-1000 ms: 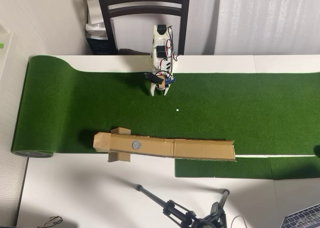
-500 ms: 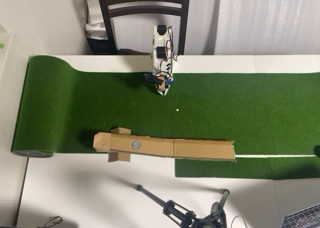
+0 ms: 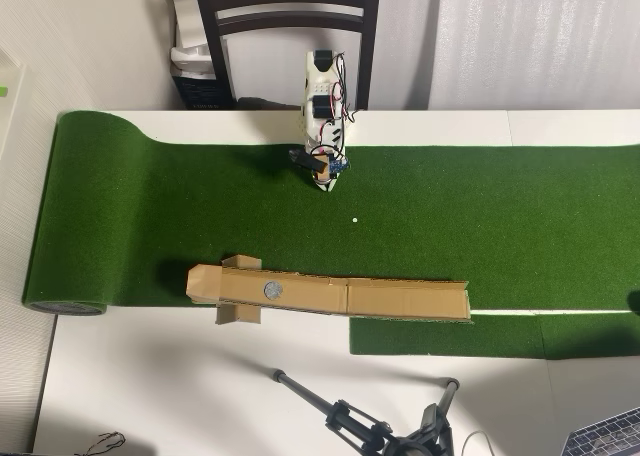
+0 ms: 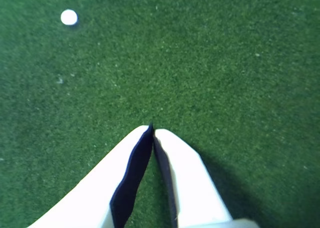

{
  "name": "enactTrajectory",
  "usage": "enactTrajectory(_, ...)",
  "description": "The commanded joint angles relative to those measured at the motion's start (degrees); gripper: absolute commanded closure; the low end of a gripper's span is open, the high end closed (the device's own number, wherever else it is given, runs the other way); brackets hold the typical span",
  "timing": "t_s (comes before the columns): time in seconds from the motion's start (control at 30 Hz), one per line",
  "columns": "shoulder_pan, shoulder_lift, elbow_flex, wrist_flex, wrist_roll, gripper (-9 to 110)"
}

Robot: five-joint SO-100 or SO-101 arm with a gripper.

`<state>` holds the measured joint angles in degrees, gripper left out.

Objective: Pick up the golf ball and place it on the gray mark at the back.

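While no writing can be read, the claw [image 4: 152,129] is closed empty above green turf [image 4: 225,63].

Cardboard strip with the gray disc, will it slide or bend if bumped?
Probably light: the cardboard strip looks thin and folded, so a nudge may slide it. Side tabs near the gray mark may brace that end; the long free end would likely swing first.

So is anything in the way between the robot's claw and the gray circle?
Nothing visible does. Between the gripper, shut and empty, and the gray mark lies only bare green turf, then the near edge of the cardboard strip holding the mark. A tiny white dot lies aside. That is the golf ball.
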<state>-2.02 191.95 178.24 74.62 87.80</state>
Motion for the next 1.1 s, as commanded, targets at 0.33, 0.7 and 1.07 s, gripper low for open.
enactTrajectory(0.33,0.4,4.5,5.0,-3.4,0.7,101)
enactTrajectory(0.7,-0.1,4.4,5.0,-3.3,0.1,101)
enactTrajectory(1.07,-0.1,4.4,5.0,-3.3,0.1,101)
